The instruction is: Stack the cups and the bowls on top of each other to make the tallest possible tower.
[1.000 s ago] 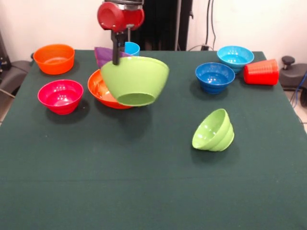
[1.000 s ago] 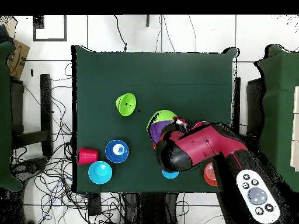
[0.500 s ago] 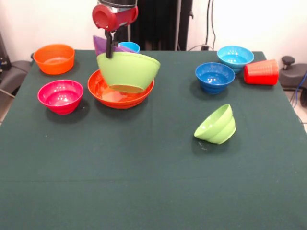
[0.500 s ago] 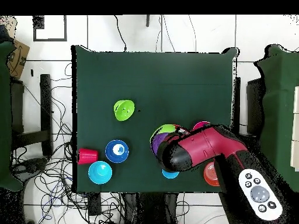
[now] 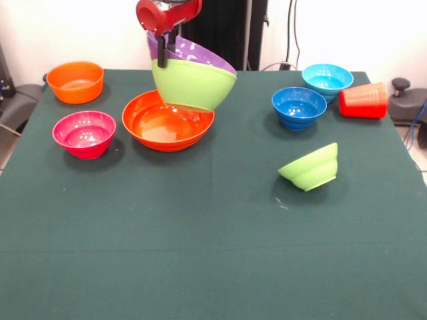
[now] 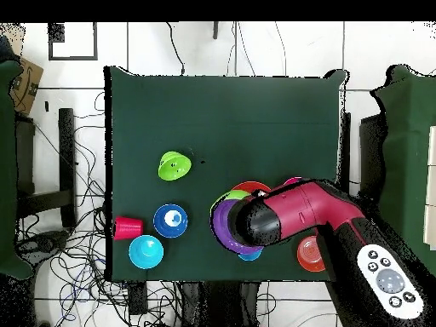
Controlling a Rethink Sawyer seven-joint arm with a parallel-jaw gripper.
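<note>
The fingers (image 5: 162, 55) are clamped on the near rim of the large lime green bowl (image 5: 195, 83), one dark finger running down its outer wall. That bowl hangs tilted in the air with the large purple bowl (image 5: 200, 55) nested inside it (only the purple rim shows above the green one). Directly below the fingers sits the large orange bowl (image 5: 167, 122) on the green worktop (image 5: 200, 253), upright; whether the green bowl's base touches its far rim I cannot tell.

To one side of the fingers, lower down, rest the magenta-red bowl (image 5: 84, 133) and the small orange bowl (image 5: 75, 81), both upright. Well off to the other side stand the dark blue bowl (image 5: 299, 107) and the light blue bowl (image 5: 327, 80), with the red cup (image 5: 363, 101) lying on its side just beside them. The small lime green bowl (image 5: 311, 168) lies tipped over, nearer the camera than the fingers.

From overhead, the red arm (image 6: 298, 213) covers most of the held bowls.
</note>
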